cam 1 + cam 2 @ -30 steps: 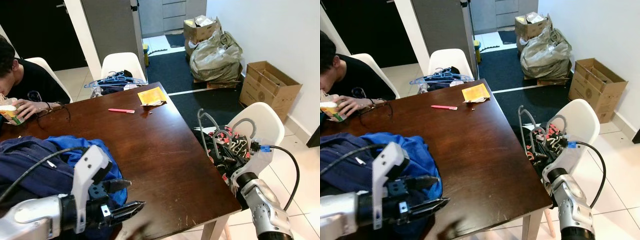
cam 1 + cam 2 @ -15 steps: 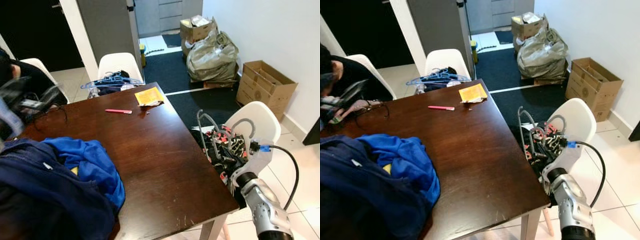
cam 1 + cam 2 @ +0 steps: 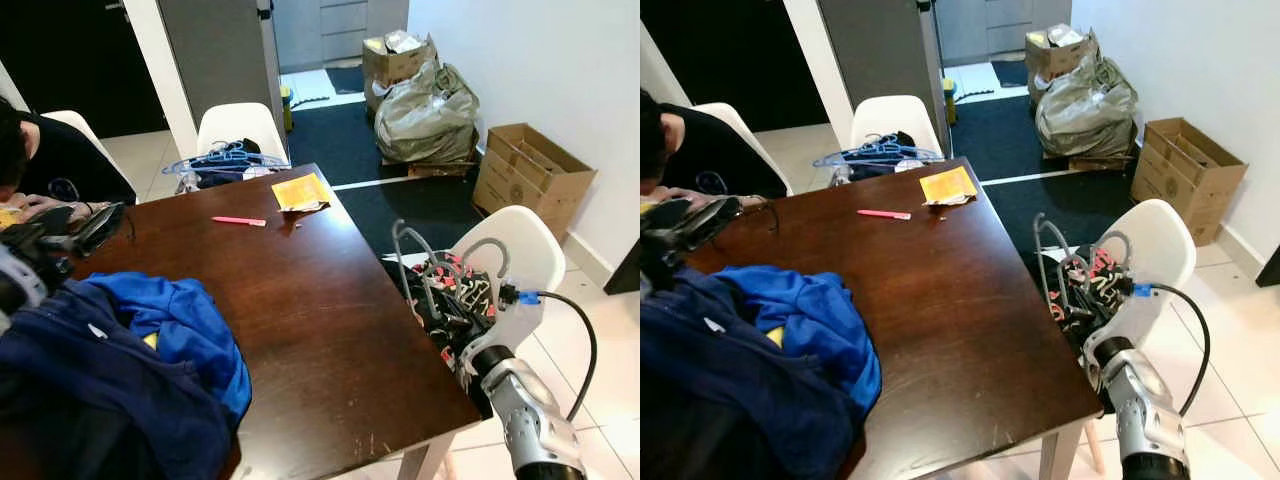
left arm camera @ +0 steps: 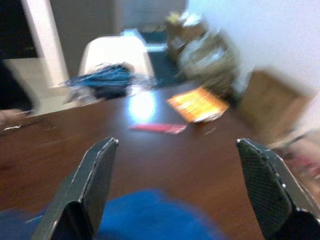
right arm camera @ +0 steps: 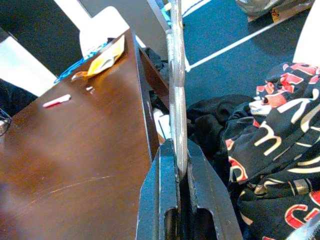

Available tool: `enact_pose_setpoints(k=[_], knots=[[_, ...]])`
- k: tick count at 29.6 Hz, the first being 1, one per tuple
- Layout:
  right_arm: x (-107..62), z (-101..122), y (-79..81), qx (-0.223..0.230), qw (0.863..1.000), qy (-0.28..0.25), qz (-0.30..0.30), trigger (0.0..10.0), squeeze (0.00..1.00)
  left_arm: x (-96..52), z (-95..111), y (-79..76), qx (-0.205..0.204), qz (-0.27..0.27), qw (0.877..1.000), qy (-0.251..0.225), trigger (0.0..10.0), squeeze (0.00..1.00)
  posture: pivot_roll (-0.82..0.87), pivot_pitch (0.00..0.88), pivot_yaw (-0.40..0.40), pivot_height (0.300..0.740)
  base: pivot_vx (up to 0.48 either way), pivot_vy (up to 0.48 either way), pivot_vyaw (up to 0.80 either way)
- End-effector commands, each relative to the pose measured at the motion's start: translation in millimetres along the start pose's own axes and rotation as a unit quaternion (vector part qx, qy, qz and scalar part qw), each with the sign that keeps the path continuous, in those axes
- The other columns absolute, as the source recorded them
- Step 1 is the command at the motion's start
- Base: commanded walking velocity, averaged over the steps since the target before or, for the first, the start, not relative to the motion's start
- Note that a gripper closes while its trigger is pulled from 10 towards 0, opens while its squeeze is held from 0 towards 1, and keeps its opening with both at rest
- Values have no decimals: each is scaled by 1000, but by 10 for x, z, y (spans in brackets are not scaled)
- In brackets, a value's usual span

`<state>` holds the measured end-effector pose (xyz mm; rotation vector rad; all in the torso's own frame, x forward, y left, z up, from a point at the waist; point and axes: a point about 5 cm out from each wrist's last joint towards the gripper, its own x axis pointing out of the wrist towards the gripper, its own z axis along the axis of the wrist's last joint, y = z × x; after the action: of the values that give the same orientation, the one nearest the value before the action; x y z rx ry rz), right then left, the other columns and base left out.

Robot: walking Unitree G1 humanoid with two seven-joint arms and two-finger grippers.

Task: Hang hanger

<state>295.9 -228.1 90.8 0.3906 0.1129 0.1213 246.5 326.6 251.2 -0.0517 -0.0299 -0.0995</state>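
Note:
My right gripper (image 5: pixel 176 150) is shut on the bar of a grey hanger (image 5: pixel 175 75), low beside the table's right edge. In the left eye view the grey hanger (image 3: pixel 408 243) rises from a black garment with red and white print (image 3: pixel 455 300) heaped on a white chair (image 3: pixel 525 250). A bunch of blue hangers (image 3: pixel 222 160) lies on the white chair at the table's far side. My left gripper (image 4: pixel 176 145) is open with nothing between its fingers. It is raised at the far left (image 3: pixel 85 222), above the blue jacket (image 3: pixel 150 350).
A person (image 3: pixel 45 160) sits at the dark wooden table's (image 3: pixel 320 300) far left corner. A pink pen (image 3: pixel 238 221) and an orange packet (image 3: pixel 300 192) lie near the far edge. Stuffed bags (image 3: pixel 425 100) and a cardboard box (image 3: pixel 530 170) stand by the right wall.
My left arm has swung from the table's near edge up to the far left, near the person. The right gripper still holds the grey hanger in the same place.

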Motion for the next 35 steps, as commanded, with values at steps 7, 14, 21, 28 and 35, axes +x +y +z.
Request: enact_pose_setpoints(k=[7, 14, 21, 28, 35], knots=[[13, -99, 43, 16, 1000, 16, 10, 10000, 0, -257, -89, 405, 96, 38, 991, 87, 10000, 0, 18, 0, 81, 740, 0, 0, 0], [10, -98, 32, 15, 1000, 16, 8, 10000, 0, -386, -205, 497, 119, 5, 984, 135, 10000, 0, 21, 1, 75, 740, 0, 0, 0], [12, -89, 13, 12, 1000, 17, 6, 10000, 0, -362, -302, 470, 120, -25, 981, 151, 10000, 0, 15, 0, 67, 740, 0, 0, 0], [15, -79, -1, 9, 1000, 17, 4, 10000, 0, -310, -398, 579, 119, -13, 981, 150, 10000, 0, 11, 5, 60, 740, 0, 0, 0], [15, -70, -10, 5, 1000, 18, 3, 10000, 0, -217, -349, 607, 111, -12, 987, 118, 10000, 0, 0, 5, 51, 740, 0, 0, 0]])
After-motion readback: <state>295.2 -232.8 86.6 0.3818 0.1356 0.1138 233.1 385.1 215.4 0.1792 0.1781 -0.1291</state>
